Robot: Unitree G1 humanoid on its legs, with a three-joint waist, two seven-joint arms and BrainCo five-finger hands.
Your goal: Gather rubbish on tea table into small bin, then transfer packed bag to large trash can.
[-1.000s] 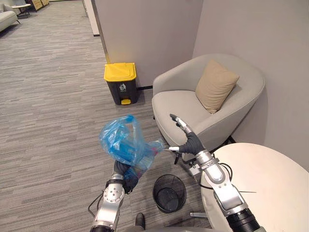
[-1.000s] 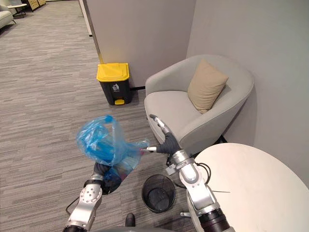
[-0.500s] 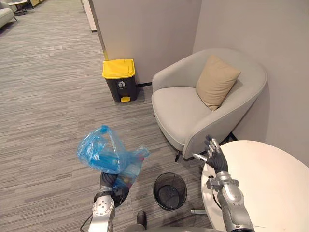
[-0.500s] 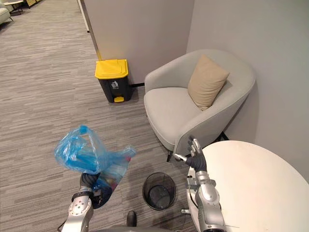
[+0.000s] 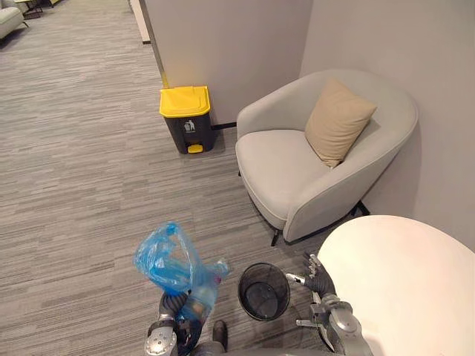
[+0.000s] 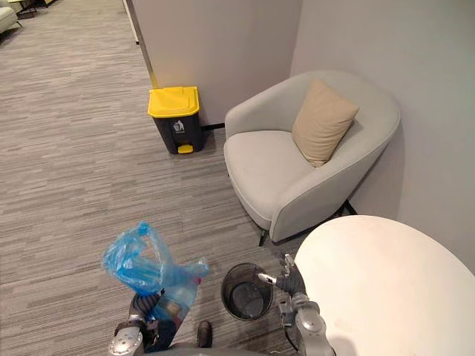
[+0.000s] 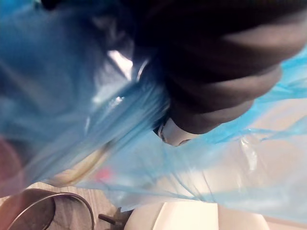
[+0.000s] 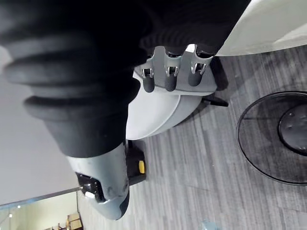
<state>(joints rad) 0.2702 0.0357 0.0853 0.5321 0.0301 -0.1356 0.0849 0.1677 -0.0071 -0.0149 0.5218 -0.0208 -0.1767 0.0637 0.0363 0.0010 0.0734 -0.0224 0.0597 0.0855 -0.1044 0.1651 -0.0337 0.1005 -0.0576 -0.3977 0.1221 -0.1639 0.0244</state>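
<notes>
Left eye view: the left hand (image 5: 172, 305) sits low at the near edge, closed round the gathered neck of a blue rubbish bag (image 5: 172, 261). The bag balloons up above the hand, clear of the grey carpet (image 5: 74, 185). Something pale shows through the plastic, too vague to name. Just beside the bag a black mesh bin (image 5: 264, 291) stands upright on the carpet. The right hand (image 5: 318, 280) hovers between the bin and the rim of the white round table (image 5: 401, 289), fingers loose and spread, thumb out, holding nothing. Farther off is a grey armchair (image 5: 297, 170) with a tan cushion (image 5: 338, 122) leaning in its back corner. A yellow-lidded trash can (image 5: 187, 119) stands against the wall with its lid down, well apart from the bag.

Right eye view: the same layout — a strip of carpet shows between bag and bin, and the right hand is just beside the table's edge.

Left wrist view: blue plastic is crumpled tight against the dark ribbed cover and the fingers are buried in its folds. Part of the bin's rim shows past the bag.

Right wrist view: the fingers (image 8: 168, 79) hang in a row, gently bent and empty, with the thumb (image 8: 108, 191) apart. Past them are the armchair and the bin's round mouth on the carpet.
</notes>
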